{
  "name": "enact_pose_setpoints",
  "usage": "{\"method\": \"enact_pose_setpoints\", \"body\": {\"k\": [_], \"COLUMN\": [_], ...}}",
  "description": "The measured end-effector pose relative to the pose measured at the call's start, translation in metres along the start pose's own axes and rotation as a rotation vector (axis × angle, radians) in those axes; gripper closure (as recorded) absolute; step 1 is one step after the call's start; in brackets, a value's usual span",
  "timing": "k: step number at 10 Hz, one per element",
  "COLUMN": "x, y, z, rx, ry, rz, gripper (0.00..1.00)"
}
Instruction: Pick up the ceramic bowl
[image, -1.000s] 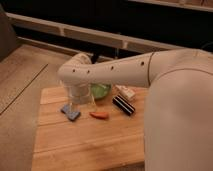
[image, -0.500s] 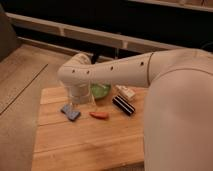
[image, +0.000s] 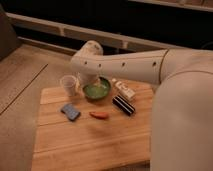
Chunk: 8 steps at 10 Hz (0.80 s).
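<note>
The gripper (image: 87, 80) is placed at the rim of the bowl (image: 98, 91), beside the cup (image: 68, 84) on the table (image: 90, 145); it is partly open, grasping is judged in hand, and firm clamping is needed before lifting.

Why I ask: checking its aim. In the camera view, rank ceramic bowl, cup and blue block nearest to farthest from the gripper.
1. ceramic bowl: the gripper hangs over its left rim.
2. cup, left of the bowl.
3. blue block, farther off, front-left.
</note>
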Motion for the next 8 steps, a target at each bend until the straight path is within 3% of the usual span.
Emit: {"method": "enact_pose_setpoints", "body": {"k": [1,4,6,8], "x": [-0.01,-0.007,-0.009,-0.038], "y": [-0.003,0.001,-0.001,-0.004], "z": [-0.002,-0.001,0.005,0.011], "rx": [-0.005,-0.005,0.043,0.083], "ry": [-0.025,-0.02,-0.034,-0.094], "rz": [-0.012,-0.021,-0.05,-0.109], "gripper": [0.35,0.35,0.35,0.35]}}
